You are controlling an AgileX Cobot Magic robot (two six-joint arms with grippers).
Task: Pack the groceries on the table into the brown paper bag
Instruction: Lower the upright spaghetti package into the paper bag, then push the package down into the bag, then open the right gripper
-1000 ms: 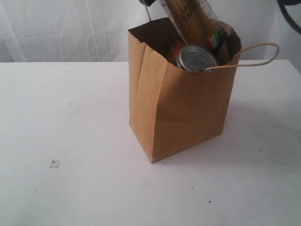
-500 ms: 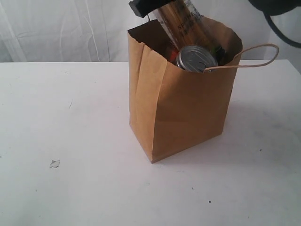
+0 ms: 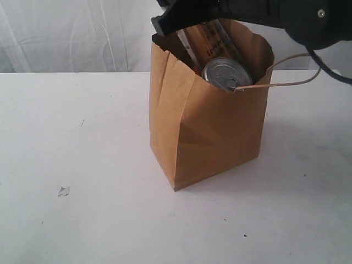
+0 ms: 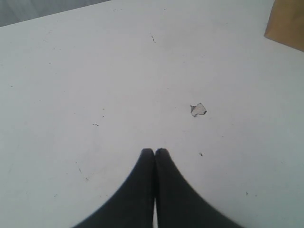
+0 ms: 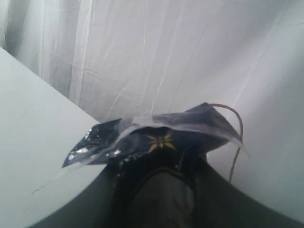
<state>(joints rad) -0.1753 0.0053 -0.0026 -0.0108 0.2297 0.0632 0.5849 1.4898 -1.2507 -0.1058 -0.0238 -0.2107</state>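
The brown paper bag stands upright on the white table. A silver pull-tab can shows at the bag's mouth. Behind the can, the spaghetti packet slants down into the bag. My right gripper is shut on the packet's upper part, just above the rim. In the right wrist view the packet's dark end sticks out beyond my right gripper. My left gripper is shut and empty, low over bare table. Other groceries are hidden.
A small chipped mark is in the table left of the bag, also seen ahead of the left gripper. One bag handle loops out to the right. A white curtain hangs behind the table.
My right arm has come down into view over the bag, pushing the spaghetti packet lower and leftward into it. The bag's rim has shifted slightly.
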